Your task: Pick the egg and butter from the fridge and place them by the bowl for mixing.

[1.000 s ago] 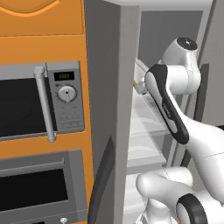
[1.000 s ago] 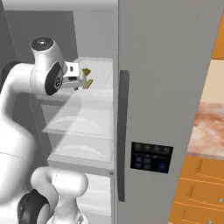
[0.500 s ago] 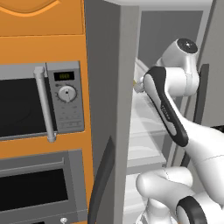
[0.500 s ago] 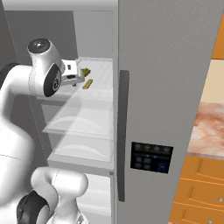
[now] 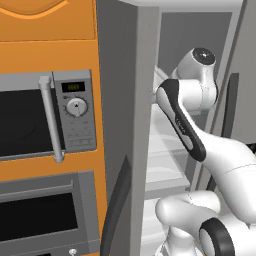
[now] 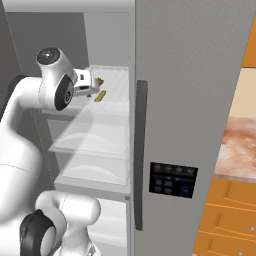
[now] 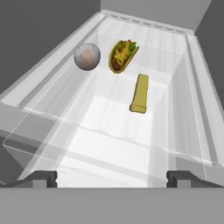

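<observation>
Translucent white fridge (image 6: 200,75) shelf (image 7: 109,127), hand view left to right: egg (image 7: 87,56) far left near the shelf's edge, taco (image 7: 122,54) just beside it, butter (image 7: 139,93) right of and nearer than the taco, all apart. Gripper (image 7: 112,177) spread wide, holding nothing, short of the butter.

No text can be read (the microwave (image 5: 47,116) display is too blurred).

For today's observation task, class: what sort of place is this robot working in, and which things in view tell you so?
A kitchen, most likely: an open fridge with translucent shelves holding an egg, butter and a taco, beside a built-in microwave in orange cabinetry.
</observation>
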Controlling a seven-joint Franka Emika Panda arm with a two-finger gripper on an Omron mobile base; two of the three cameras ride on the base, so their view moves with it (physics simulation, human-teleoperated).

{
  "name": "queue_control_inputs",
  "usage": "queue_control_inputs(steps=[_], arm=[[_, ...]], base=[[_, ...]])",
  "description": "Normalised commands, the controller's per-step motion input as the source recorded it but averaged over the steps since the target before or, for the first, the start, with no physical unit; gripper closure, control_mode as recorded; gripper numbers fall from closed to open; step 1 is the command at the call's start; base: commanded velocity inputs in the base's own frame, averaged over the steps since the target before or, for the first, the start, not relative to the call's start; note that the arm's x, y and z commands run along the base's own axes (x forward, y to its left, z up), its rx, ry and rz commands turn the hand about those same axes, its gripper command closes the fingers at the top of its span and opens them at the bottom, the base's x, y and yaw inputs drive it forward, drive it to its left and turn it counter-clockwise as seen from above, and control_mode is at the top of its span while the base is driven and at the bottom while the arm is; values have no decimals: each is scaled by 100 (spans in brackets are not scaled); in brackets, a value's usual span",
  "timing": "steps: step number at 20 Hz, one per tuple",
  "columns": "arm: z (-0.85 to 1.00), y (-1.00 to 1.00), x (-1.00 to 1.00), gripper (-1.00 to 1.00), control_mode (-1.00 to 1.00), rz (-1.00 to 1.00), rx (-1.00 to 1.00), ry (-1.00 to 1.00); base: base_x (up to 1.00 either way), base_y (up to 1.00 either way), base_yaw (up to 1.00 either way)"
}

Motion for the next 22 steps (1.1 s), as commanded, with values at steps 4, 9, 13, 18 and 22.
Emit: queue_control_inputs(steps=[4, 9, 13, 18, 22], arm=[[-9, -2, 31, -100, -100, 0, 0, 0], [-6, -1, 27, -100, -100, 0, 0, 0], [-18, -9, 39, -100, -100, 0, 0, 0], [-32, -5, 51, -100, -100, 0, 0, 1], [-37, -2, 65, -100, -100, 0, 0, 0]], base=[[0, 0, 0], [0, 0, 0], [0, 0, 0], [0, 0, 0], [0, 0, 0]])
